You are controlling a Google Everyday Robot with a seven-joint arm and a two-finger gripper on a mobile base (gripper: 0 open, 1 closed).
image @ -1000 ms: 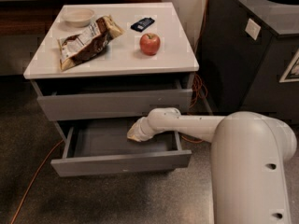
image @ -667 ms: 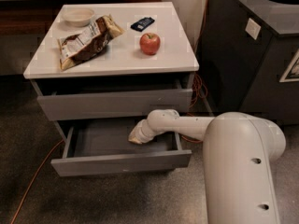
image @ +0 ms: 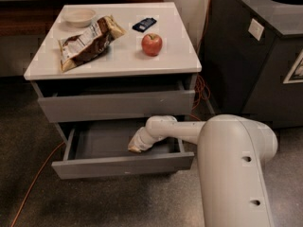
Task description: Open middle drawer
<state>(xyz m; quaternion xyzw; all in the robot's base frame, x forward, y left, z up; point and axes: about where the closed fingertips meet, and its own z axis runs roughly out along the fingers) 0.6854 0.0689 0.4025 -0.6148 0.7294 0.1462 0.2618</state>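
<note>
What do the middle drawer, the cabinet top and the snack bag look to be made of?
The middle drawer looks like matte grey painted wood or laminate: flat, no shine. The cabinet top: smooth white laminate, likely, with faint sheen. The snack bag: crinkled plastic film, glossy creases. The gripper sits inside the open drawer.

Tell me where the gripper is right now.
In the camera view, the gripper is inside the pulled-out middle drawer, near the middle of its width and just behind its front panel, below the taller drawer.
</note>
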